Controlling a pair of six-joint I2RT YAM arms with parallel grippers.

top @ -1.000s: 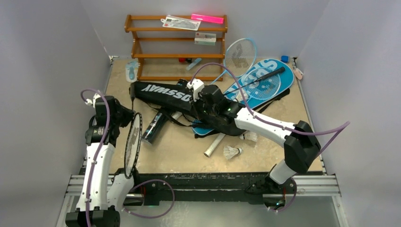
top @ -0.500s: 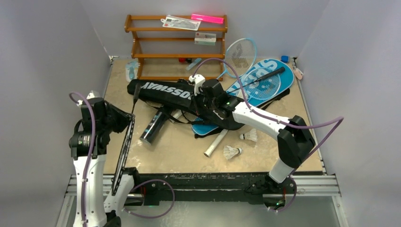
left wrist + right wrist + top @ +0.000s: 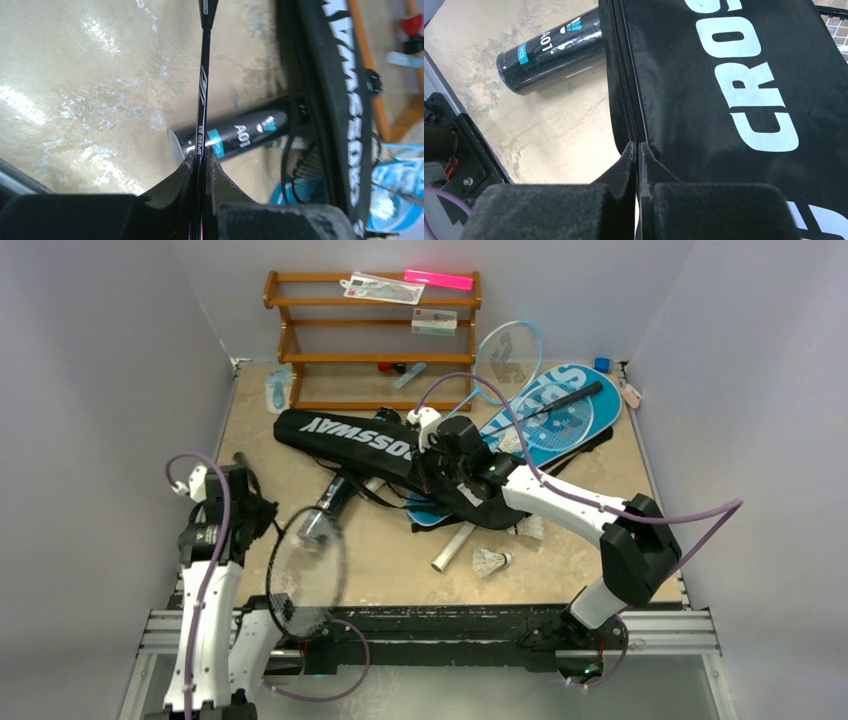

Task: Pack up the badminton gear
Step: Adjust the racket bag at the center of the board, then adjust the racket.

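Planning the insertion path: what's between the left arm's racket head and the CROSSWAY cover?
The black tube lies between the racket head and the CROSSWAY cover, shown in the top view.

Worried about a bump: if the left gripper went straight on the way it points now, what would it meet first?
Probably the long black tube, lying just past the left gripper, which is shut on the shaft of the black racket. Depth is unclear; it might reach the table instead.

You have the black racket [image 3: 305, 565] tilted at near left, head nearest you, and the long black tube [image 3: 325, 515] lying partly under the black "CROSSWAY" cover [image 3: 350, 435].
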